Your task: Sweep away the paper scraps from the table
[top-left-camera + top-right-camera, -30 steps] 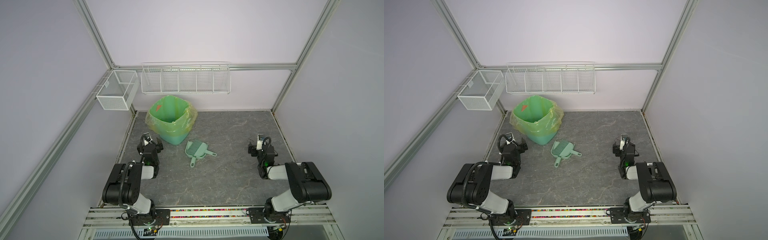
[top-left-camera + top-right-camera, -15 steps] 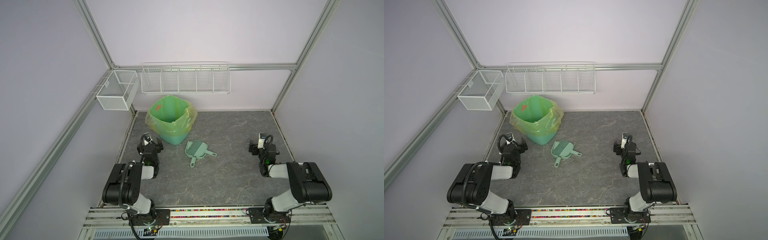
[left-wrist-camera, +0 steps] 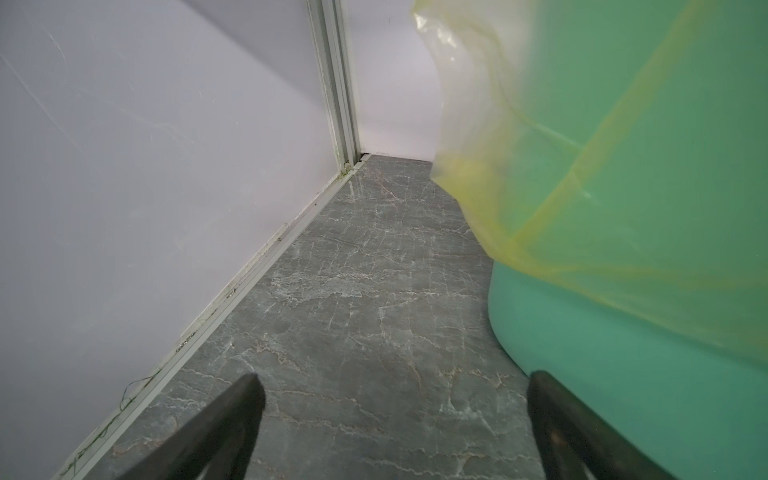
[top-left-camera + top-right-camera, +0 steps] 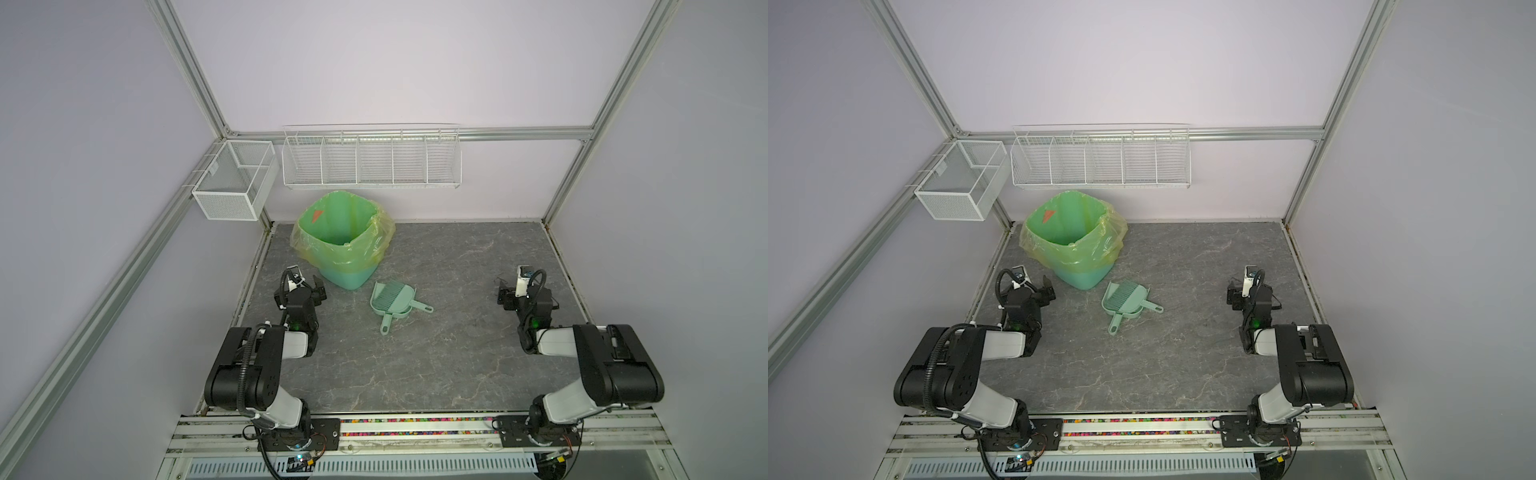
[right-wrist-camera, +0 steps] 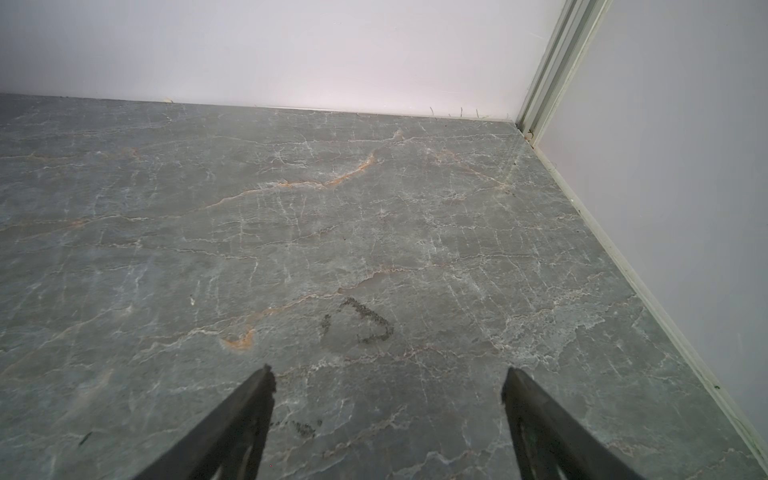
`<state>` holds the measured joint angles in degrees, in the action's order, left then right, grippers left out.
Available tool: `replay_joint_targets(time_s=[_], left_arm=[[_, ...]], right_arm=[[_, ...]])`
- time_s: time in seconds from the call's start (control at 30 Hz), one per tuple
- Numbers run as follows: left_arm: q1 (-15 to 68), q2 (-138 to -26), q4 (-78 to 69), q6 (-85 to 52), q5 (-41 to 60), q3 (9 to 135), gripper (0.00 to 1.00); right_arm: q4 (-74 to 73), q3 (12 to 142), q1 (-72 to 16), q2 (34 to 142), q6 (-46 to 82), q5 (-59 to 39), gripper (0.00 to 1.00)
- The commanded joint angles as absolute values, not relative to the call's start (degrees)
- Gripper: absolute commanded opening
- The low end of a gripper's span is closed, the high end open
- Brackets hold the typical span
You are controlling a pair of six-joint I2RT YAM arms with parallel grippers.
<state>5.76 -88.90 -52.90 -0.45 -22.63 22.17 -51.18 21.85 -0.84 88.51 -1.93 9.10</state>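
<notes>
The table [image 4: 436, 357] showed no scraps (maybe inside the bin [image 4: 340, 276] at eleven o'clock, unclear), the dustpan [image 4: 392, 301] lay near centre, and the left gripper [image 3: 395, 390] at nine and right gripper [image 5: 388, 382] at three stood spread and empty, so sweeping looked finished, with nothing left to grasp.

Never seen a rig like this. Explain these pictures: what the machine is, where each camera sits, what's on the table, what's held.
Two robot arms are mounted at the near edge of a grey marbled table. Two pictures come from one overhead camera pair; two come from cameras on the arms' wrists, looking past the fingers. On the table stands a green bin with a yellow liner, and near it lies a pale green dustpan and brush. Wire baskets hang on the walls. The left gripper and right gripper are open and empty. No paper scraps show.
</notes>
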Motion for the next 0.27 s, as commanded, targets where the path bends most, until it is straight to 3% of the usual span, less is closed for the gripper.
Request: replay_joint_targets(time_s=[0.0, 0.23], left_arm=[[5.89, -89.49, -54.25, -1.03, -22.37, 21.88, 0.99], [5.89, -89.49, -54.23, -1.04, -22.38, 21.81, 0.99]], right_arm=[[-50.87, 21.69, -0.84, 88.00, -1.76, 8.52, 0.89], [-50.71, 21.74, -0.81, 88.01, -1.76, 8.53, 0.89]])
